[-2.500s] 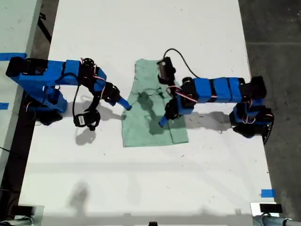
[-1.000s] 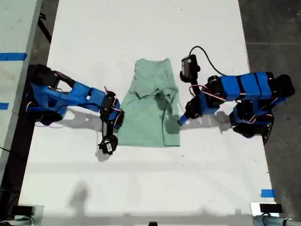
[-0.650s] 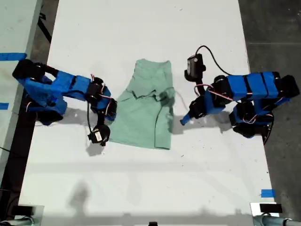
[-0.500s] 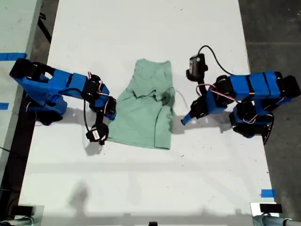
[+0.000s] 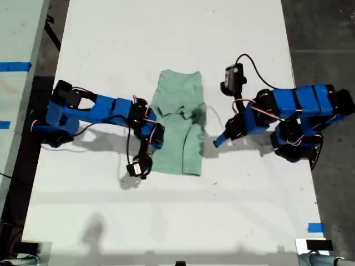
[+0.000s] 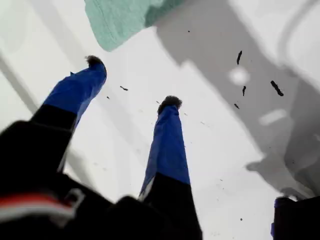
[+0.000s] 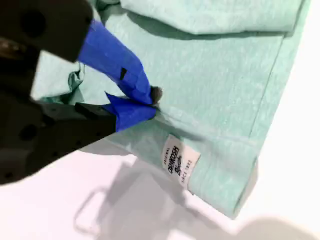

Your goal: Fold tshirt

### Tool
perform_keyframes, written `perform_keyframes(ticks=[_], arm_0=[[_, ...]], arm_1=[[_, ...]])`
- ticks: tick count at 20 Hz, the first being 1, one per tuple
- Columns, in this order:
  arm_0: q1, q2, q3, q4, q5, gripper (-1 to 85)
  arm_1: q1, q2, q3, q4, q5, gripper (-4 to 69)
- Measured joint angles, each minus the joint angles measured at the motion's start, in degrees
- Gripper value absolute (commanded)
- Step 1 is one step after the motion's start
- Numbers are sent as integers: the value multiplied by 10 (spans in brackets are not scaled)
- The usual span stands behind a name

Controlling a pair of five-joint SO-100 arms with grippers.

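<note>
Since 0.5 s ago my second gripper (image 7: 152, 104) has dragged the soft mint tshirt (image 5: 180, 124), mid-table (image 5: 166, 221), narrower, jaws clamped on a fold by the white label (image 7: 180, 165) only its wrist view shows; my first gripper (image 6: 131, 102) hangs spread.

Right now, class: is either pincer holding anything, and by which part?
My second pincer pinches the tshirt at a fold of its edge near the label; my first pincer holds nothing.
</note>
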Motion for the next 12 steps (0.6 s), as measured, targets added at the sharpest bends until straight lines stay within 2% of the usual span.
perform_keyframes(ticks=[2, 4, 5, 8, 12], arm_0=[[0, -17, -18, 12, 4, 10], [0, -18, -25, 18, 11, 214], [0, -18, -25, 18, 18, 261], [0, -18, -25, 31, 27, 292], [-13, 18, -23, 112, 27, 283]], arm_1=[[-1, 0, 4, 0, 5, 252], [-1, 0, 9, 0, 4, 252], [-1, 0, 9, 0, 5, 252], [-1, 0, 9, 0, 4, 252], [-1, 0, 9, 0, 5, 251]])
